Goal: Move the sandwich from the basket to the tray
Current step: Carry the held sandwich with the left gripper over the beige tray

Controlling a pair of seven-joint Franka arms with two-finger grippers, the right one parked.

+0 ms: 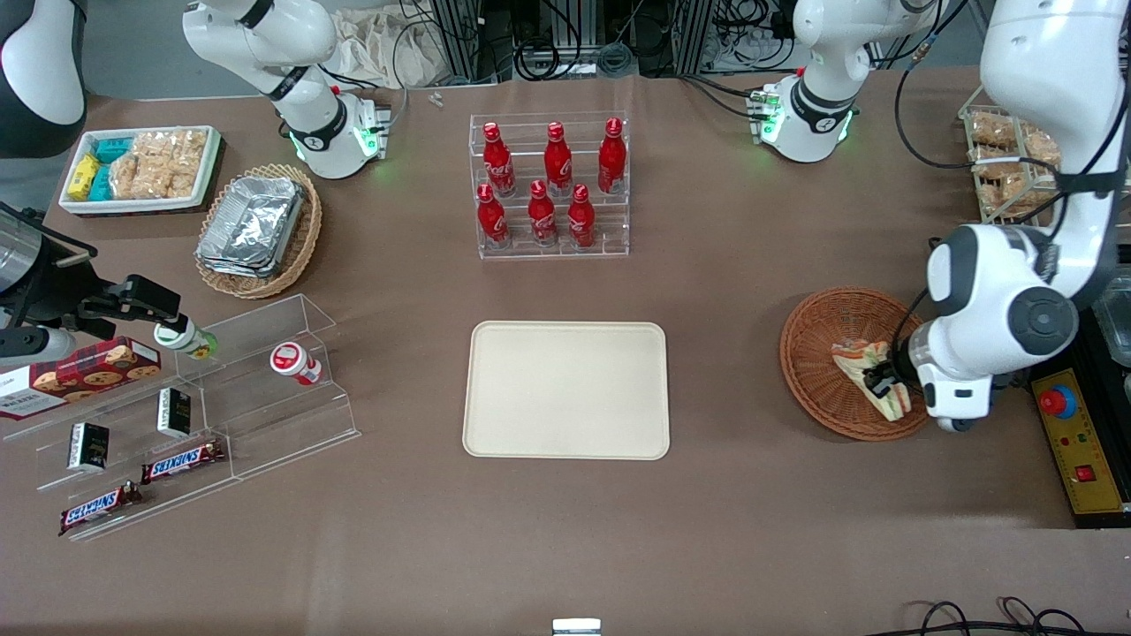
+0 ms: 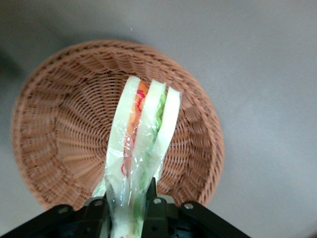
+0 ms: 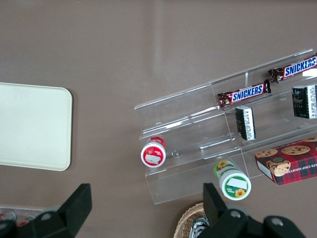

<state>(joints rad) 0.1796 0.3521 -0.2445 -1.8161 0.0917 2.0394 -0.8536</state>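
The sandwich (image 1: 870, 375) (image 2: 141, 139), a plastic-wrapped wedge of white bread with green and orange-red filling, is clamped between the black fingers of my left gripper (image 1: 884, 382) (image 2: 130, 201), which is shut on it. It hangs just above the round reddish-brown wicker basket (image 1: 826, 353) (image 2: 54, 129) at the working arm's end of the table. The wrist view looks down past the wedge into the basket's bare weave. The cream tray (image 1: 565, 389) (image 3: 29, 126) lies flat at the table's middle with nothing on it.
A clear rack of red bottles (image 1: 548, 185) stands farther from the front camera than the tray. A stepped acrylic shelf (image 1: 194, 415) with snacks, a tan basket of foil containers (image 1: 256, 230) and a white bin (image 1: 141, 168) sit toward the parked arm's end. A control box (image 1: 1078, 450) lies beside the basket.
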